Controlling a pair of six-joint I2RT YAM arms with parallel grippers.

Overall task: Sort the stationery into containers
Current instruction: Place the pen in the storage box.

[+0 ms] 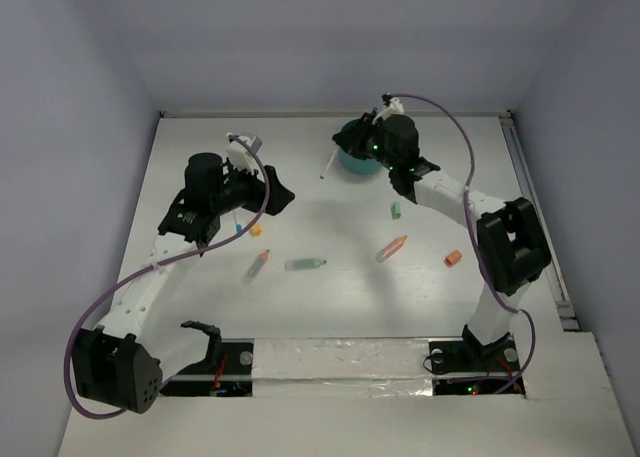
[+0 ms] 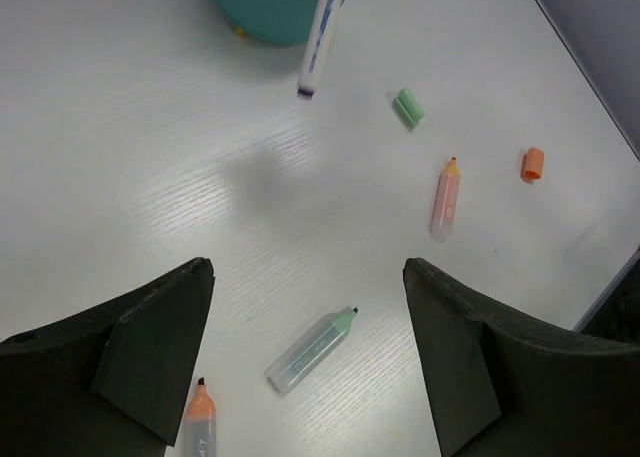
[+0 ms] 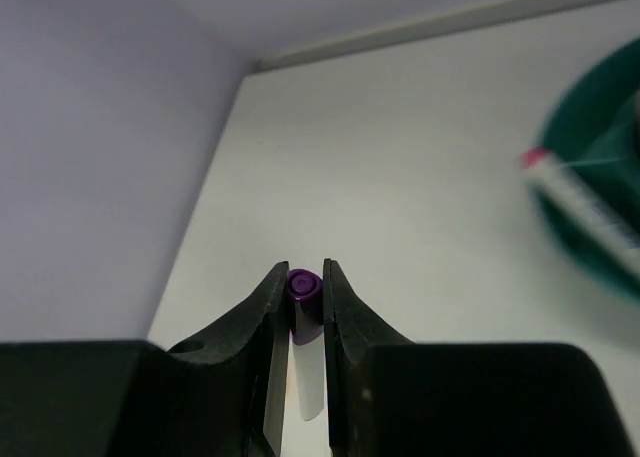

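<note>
So the purple-capped pen (image 2: 318,39) was hanging tilted in the air just beside the teal organiser (image 2: 262,15). Its low end was out past the rim over bare worktop (image 2: 150,157), not over any compartment as far as I could tell. My right end effector (image 3: 304,280) was clenched on it right at the cap end, with nothing else supporting it. That's what worried me: pinched so near one end, it could pivot or slide out. Letting go there would've dropped it outside, or the long tail could've clipped the rim and shoved the organiser. Left end effector (image 2: 307,269) was released, wide and empty, hovering above the green highlighter (image 2: 312,350), with an orange highlighter (image 2: 445,197) and orange cap (image 2: 532,164) loose further out.
</note>
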